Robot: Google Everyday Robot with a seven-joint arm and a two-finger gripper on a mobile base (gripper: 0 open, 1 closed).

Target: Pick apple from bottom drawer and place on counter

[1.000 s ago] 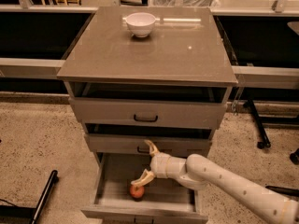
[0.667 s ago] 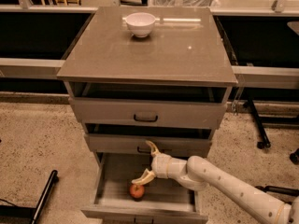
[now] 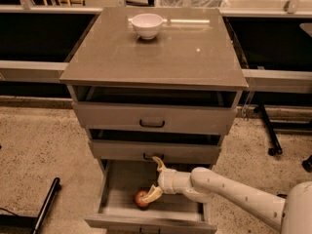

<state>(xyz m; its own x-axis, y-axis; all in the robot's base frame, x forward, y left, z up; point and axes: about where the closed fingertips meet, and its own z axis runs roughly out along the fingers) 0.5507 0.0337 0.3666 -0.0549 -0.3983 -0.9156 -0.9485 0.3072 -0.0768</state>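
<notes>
We judge the task barely begun: our open pincer (image 3: 156,179) reaches into the bottom drawer (image 3: 123,180), the apple (image 3: 141,199) lies ungrasped near its front edge, and the surface (image 3: 156,57) awaits it.

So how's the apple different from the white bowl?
The apple is red-orange, the white bowl plain white. The apple is smaller than the white bowl. The apple lies in the bottom drawer beside the open gripper; the white bowl stands on the counter. Both are round.
</notes>
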